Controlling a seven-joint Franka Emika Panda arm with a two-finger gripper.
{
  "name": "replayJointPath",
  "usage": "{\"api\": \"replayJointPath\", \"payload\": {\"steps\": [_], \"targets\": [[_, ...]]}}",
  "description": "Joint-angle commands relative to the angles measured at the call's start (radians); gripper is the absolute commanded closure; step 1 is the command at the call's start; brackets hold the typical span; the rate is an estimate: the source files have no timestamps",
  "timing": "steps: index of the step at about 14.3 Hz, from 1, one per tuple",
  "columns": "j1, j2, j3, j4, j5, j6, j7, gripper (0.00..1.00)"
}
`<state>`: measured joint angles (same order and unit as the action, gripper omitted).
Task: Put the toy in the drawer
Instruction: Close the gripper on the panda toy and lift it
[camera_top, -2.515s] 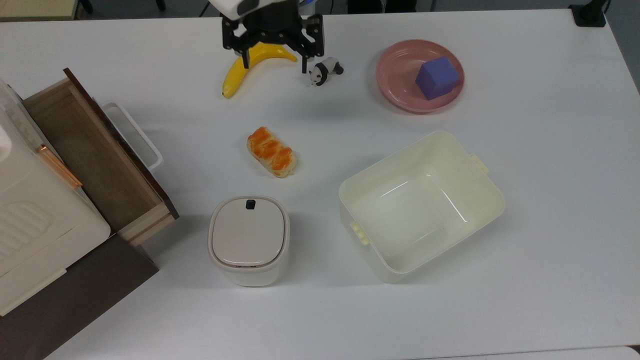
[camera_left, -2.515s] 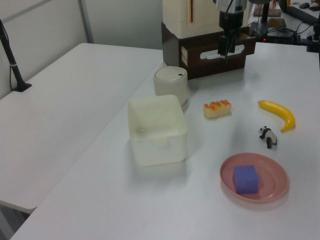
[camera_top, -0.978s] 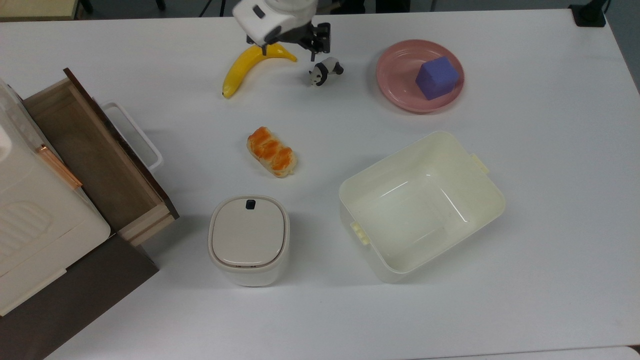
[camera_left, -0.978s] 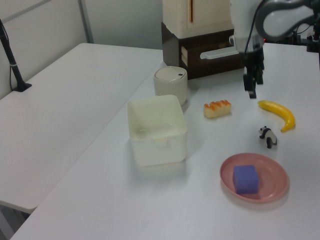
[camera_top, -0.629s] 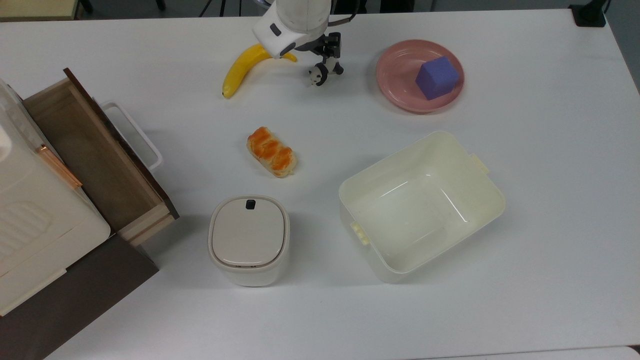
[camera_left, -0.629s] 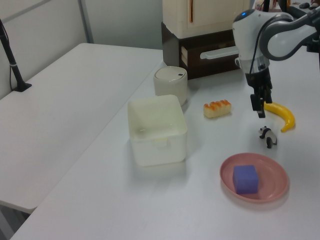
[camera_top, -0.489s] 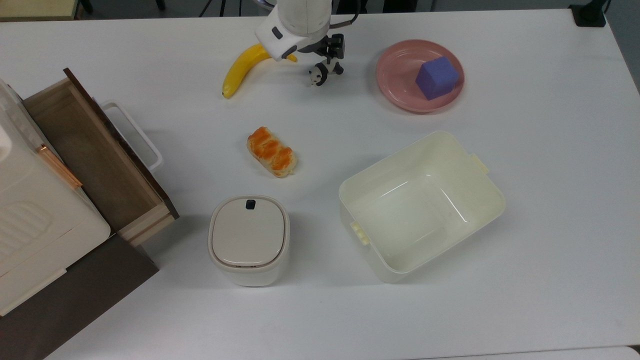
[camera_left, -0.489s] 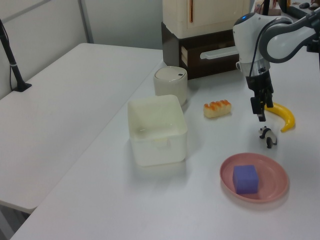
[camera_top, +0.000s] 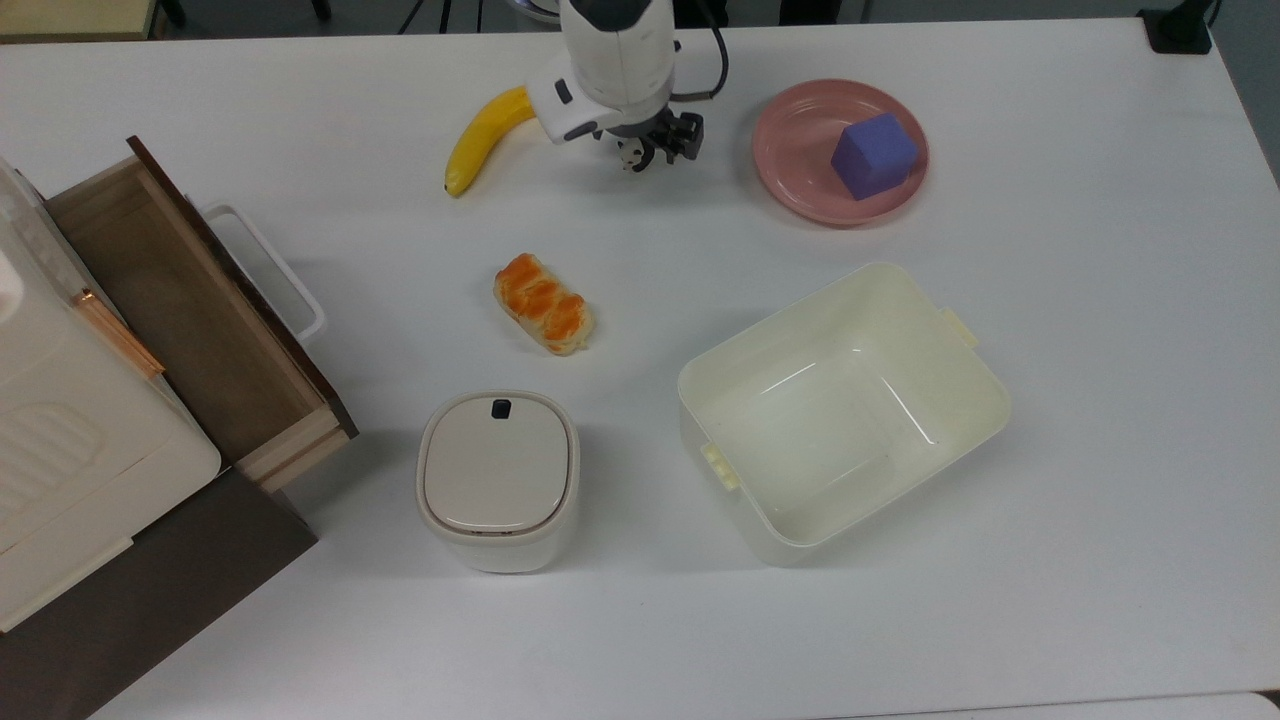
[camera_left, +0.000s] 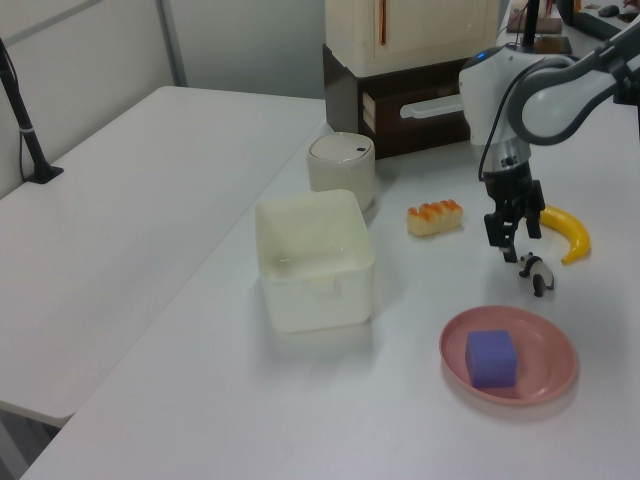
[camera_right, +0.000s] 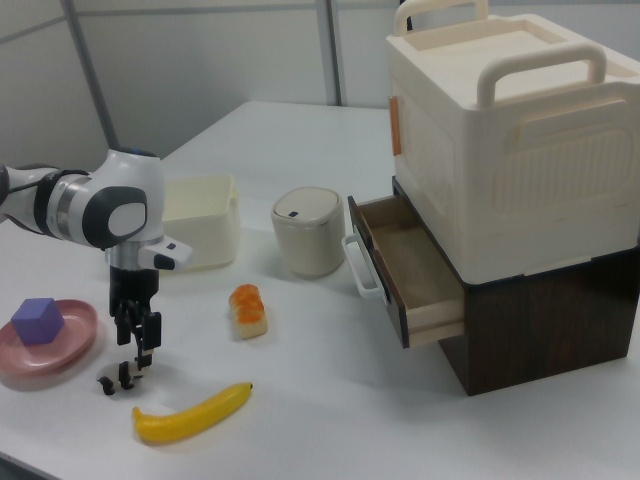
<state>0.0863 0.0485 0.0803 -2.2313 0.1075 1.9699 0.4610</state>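
The toy (camera_top: 631, 156), a small black-and-white panda, stands on the white table between the banana (camera_top: 480, 135) and the pink plate (camera_top: 790, 190). My gripper (camera_top: 652, 150) hangs open right over it, and the wrist hides most of it in the top view. In the left view the fingertips (camera_left: 497, 240) sit just above the toy (camera_left: 536, 272), with a small gap. The right view has the gripper (camera_right: 135, 345) low over the toy (camera_right: 118, 377). The drawer (camera_top: 190, 310) is pulled open and empty at the top view's left, with its white loop handle facing the table; it also appears as the drawer (camera_right: 410, 270).
A purple cube (camera_top: 873, 155) lies on the plate. An orange-glazed bread loaf (camera_top: 543, 303) sits mid-table. A lidded cream canister (camera_top: 498, 478) and an open cream bin (camera_top: 830, 430) stand nearer the front. A cream case (camera_right: 510, 130) tops the drawer cabinet.
The gripper has travelled from above the banana to over the toy, turned at the wrist and come down close to it. The toy has not moved.
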Motion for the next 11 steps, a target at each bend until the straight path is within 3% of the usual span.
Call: {"api": "replayJointPath", "payload": {"steps": [1,2,5,8,11], "targets": [[0.032,0.005,-0.007,-0.044,0.017,0.069,0.059,0.2],[0.045,0.005,-0.007,-0.054,0.015,0.081,0.062,0.21],[0.05,0.005,-0.007,-0.076,0.006,0.079,0.062,0.36],[0.05,0.004,-0.007,-0.074,-0.003,0.078,0.056,0.7],[0.041,-0.002,-0.007,-0.053,-0.025,0.072,0.033,0.8]]}}
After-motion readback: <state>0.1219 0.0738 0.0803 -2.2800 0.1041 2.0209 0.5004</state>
